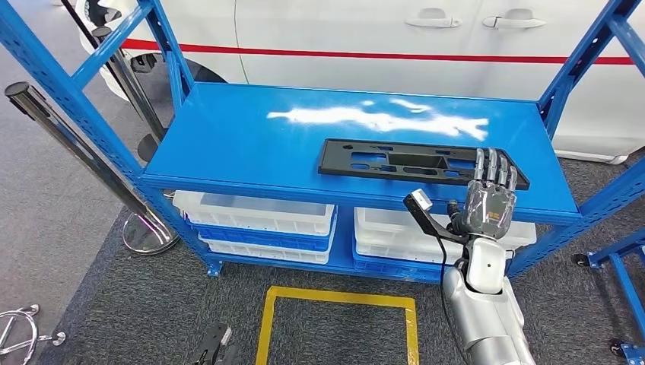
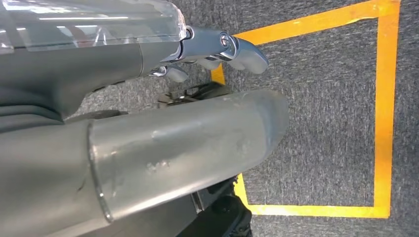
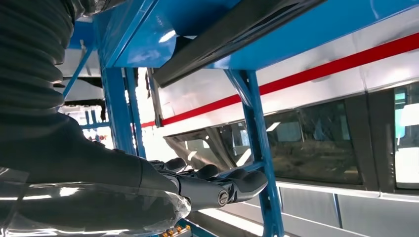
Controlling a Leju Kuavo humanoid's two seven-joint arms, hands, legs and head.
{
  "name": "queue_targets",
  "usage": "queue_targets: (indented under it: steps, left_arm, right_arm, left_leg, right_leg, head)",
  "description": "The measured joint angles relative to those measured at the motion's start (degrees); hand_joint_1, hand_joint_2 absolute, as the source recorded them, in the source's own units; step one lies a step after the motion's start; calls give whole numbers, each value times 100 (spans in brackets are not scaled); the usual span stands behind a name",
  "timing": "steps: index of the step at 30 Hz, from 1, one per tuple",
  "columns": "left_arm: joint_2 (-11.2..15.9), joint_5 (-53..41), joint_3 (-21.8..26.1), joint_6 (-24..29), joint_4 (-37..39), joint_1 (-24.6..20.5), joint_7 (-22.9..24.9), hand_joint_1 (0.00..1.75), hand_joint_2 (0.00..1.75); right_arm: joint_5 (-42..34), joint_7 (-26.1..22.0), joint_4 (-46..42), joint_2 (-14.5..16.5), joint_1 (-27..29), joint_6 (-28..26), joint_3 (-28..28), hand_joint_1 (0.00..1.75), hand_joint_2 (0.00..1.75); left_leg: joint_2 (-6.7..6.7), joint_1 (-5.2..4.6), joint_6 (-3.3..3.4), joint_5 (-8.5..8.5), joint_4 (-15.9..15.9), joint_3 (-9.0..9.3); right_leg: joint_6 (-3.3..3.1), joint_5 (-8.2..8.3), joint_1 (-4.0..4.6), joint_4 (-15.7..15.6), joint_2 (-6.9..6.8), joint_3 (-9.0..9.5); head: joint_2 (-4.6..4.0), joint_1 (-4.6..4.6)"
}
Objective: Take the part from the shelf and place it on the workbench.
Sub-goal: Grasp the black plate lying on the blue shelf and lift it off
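Observation:
A flat black plastic part [image 1: 411,161] with several cut-outs lies on the top board of the blue shelf [image 1: 251,144], towards its front right. My right hand [image 1: 493,199] is raised at the shelf's front edge, fingers straight and apart, their tips over the part's right end; it holds nothing. The right wrist view has that hand [image 3: 148,182] stretched out empty, with the part's dark edge [image 3: 232,39] overhanging the blue board. My left hand [image 2: 148,98] hangs over the floor, its fingers [image 2: 237,49] loosely extended and empty.
White and blue bins [image 1: 258,220] fill the lower shelf. A white car with a red stripe [image 1: 380,38] stands close behind. Chrome stanchion posts [image 1: 68,144] lean at the left. A yellow tape square [image 1: 338,304] marks the grey carpet. Another blue frame [image 1: 616,258] stands at right.

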Motion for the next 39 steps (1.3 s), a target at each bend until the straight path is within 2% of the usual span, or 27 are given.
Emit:
queue_targets:
  steps: [2,3,6,7,9,11,12,13,14,15,16,17,18,21,23,24,26,27,29,35,37,38,39]
  left_arm:
    - [2,-3,0,-1,0,-22,-4,0,0]
    - [2,-2,0,-5,0,-31,-9,0,0]
    - [-1,-2,-2,-33,0,-36,-44,0,0]
    - [-4,-4,-4,-45,0,-38,-60,0,0]
    - [-13,-11,-6,-69,0,-50,-90,0,0]
    - [-18,-17,-7,-84,1,-51,-107,0,0]
    - [-20,-19,-7,-85,1,-43,-109,0,0]
    - [-22,-21,-8,-85,2,-37,-110,0,0]
    - [-25,-26,-10,-85,2,-33,-111,0,0]
    - [-30,-31,-13,-85,2,-31,-114,0,0]
    - [-35,-40,-16,-85,2,-32,-118,0,0]
    - [-38,-51,-20,-85,2,-33,-121,0,0]
    - [-40,-61,-25,-85,2,-34,-126,0,0]
    - [-40,-73,-40,-85,2,-31,-141,0,0]
    - [-40,-73,-45,-85,2,-29,-157,0,0]
    - [-40,-73,-46,-85,2,-30,-166,0,0]
    - [-40,-73,-46,-85,2,-25,-181,0,0]
    - [-40,-73,-46,-85,3,-19,-187,0,0]
    - [-40,-73,-46,-85,4,-9,-195,0,0]
    - [-40,-72,-46,-85,4,-7,-196,0,0]
    - [-39,-71,-48,-85,3,-11,-199,0,0]
    - [-38,-68,-48,-85,3,-15,-202,0,0]
    - [-36,-57,-49,-83,3,-16,-209,0,0]
  right_arm:
    - [2,36,80,-31,-26,0,3,0,175]
    - [3,51,123,-48,-37,-1,7,0,175]
    - [2,70,213,-99,-55,-3,30,0,175]
    - [1,68,225,-112,-64,-3,38,0,175]
    - [-5,58,247,-141,-78,-3,51,0,175]
    - [-9,43,273,-163,-72,-2,60,0,175]
    - [-9,36,285,-172,-63,-2,62,0,175]
    - [-9,31,293,-178,-59,-2,64,0,175]
    - [-9,26,297,-181,-59,-2,68,0,175]
    - [-9,22,297,-182,-62,-2,70,0,175]
    - [-10,16,296,-183,-67,-2,72,0,175]
    - [-10,9,293,-182,-68,-3,75,0,175]
    - [-11,1,290,-182,-65,-3,79,0,175]
    - [-19,-71,283,-180,-57,-4,90,0,175]
    - [-27,-186,268,-179,-65,-4,108,0,175]
    - [-28,-244,260,-171,-66,-4,124,0,175]
    - [-33,-341,257,-139,-59,-4,162,0,175]
    - [-38,-384,257,-115,-51,-4,185,0,175]
    - [-50,-440,258,-83,-40,-3,217,0,175]
    - [-53,-457,258,-70,-39,-3,229,0,175]
    - [-53,-473,257,-46,-42,-4,247,0,175]
    - [-53,-481,257,-28,-44,-4,261,0,175]
    - [-68,-525,250,11,-38,-4,301,0,175]
  left_leg:
    - [0,-32,72,252,-710,342]
    - [-3,-49,92,274,-867,414]
    - [-8,-52,127,292,-972,452]
    - [-5,-37,153,317,-1013,470]
    - [5,-11,201,356,-1073,496]
    - [6,-12,223,357,-1071,491]
    - [5,-13,222,353,-1065,490]
    - [4,-13,218,346,-1054,489]
    - [1,-11,208,335,-1037,490]
    - [-3,-8,191,317,-1012,490]
    - [-7,-15,166,296,-983,485]
    - [-11,-25,139,274,-951,476]
    - [-13,-37,112,259,-929,468]
    - [-14,-37,33,242,-921,459]
    - [-8,-22,-29,99,-746,393]
    - [-4,-14,-58,-58,-491,286]
    - [-1,-4,-97,-425,272,-52]
    - [-1,-2,-103,-523,587,-203]
    - [-1,-2,-100,-534,837,-334]
    - [-1,-3,-91,-455,768,-309]
    - [-1,-8,-48,-156,227,-53]
    - [-1,-17,-6,18,-178,131]
    - [-2,-38,44,185,-596,321]
  right_leg:
    - [28,-11,19,0,7,10]
    - [53,-11,20,-3,7,8]
    - [156,-10,13,-17,0,15]
    - [182,-69,12,51,-3,-11]
    - [215,-355,7,509,-5,-216]
    - [240,-676,4,1224,-4,-565]
    - [252,-723,0,1450,-6,-683]
    - [261,-655,-6,1468,-7,-702]
    - [265,-489,-15,1263,-10,-608]
    - [266,-274,-28,891,-13,-426]
    - [259,-128,-28,517,-13,-238]
    - [241,-33,-25,227,-10,-98]
    - [218,-4,-17,66,-6,-23]
    - [119,-9,1,15,0,-12]
    - [50,6,-19,-8,-7,3]
    - [25,10,-28,-16,-12,10]
    - [0,6,-25,-16,-15,10]
    - [-3,5,-20,-15,-14,10]
    - [-5,3,-13,-14,-13,13]
    - [-5,1,-10,-14,-12,16]
    - [-4,-3,-2,-14,-9,28]
    - [0,-7,1,-14,-10,35]
    - [40,-3,6,-25,-10,37]
  head:
    - [0,1]
    - [0,1]
    - [0,2]
    - [0,3]
    - [0,7]
    - [0,7]
    - [0,8]
    - [0,7]
    - [0,7]
    - [0,8]
    - [0,7]
    - [0,6]
    - [0,5]
    - [0,3]
    - [0,2]
    - [0,1]
    - [0,0]
    - [0,0]
    - [0,0]
    - [0,0]
    - [0,0]
    - [0,1]
    - [0,1]
